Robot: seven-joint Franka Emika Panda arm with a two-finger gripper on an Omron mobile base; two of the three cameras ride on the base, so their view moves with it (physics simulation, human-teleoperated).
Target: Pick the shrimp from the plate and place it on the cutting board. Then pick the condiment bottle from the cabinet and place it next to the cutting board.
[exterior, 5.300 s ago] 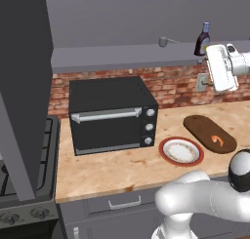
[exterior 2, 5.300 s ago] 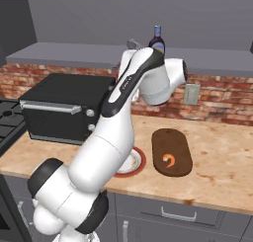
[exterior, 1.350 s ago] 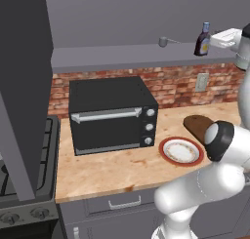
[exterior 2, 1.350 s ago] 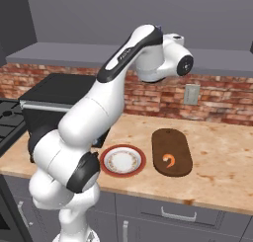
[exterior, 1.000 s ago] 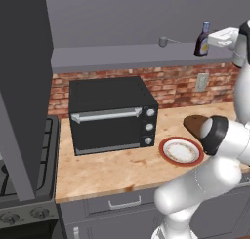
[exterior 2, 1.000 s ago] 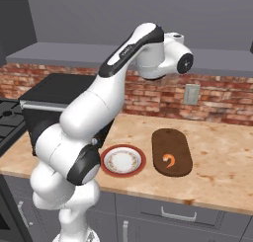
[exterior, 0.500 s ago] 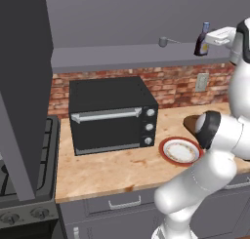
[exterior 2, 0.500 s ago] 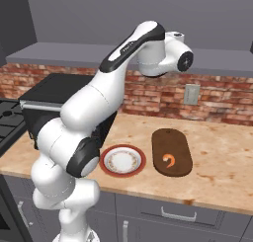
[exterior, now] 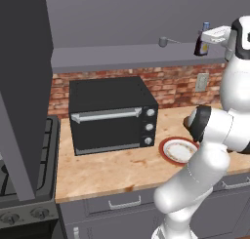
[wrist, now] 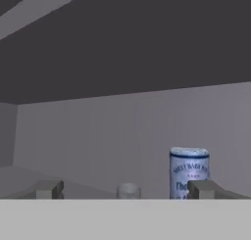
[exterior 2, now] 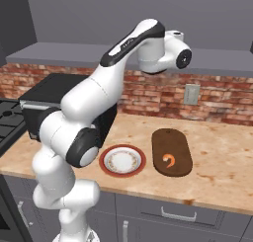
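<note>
One bottle is still to be fetched. From the left base view, the condiment bottle (exterior: 201,42) stands upright on the ledge of the cabinet (exterior: 122,55), dark-bodied with a pale blue cap, and the claw (exterior: 213,35) reaches in level with it, its white hand just beside the bottle; whether the fingers touch it I cannot tell. A small grey ladle-like utensil (exterior: 166,40) lies further left on the same ledge. The plate (exterior: 177,150) sits bare on the bench (exterior: 112,169) below.

From the right base view, the shrimp (exterior 2: 169,160) lies on the cutting board (exterior 2: 171,151), beside the plate (exterior 2: 122,160), so no part of the task looks done.

From the hand view, the fingertips (wrist: 48,189) stand wide apart, the claw released, and the bottle's cap (wrist: 188,171) rises just inside the right one, off-centre in the gap.

Judging by its look, the bottle is rigid, light, smooth and probably slippery, and tall enough to tip if nudged. The wider body below the neck looks the safest hold, after centring the fingers on it.
</note>
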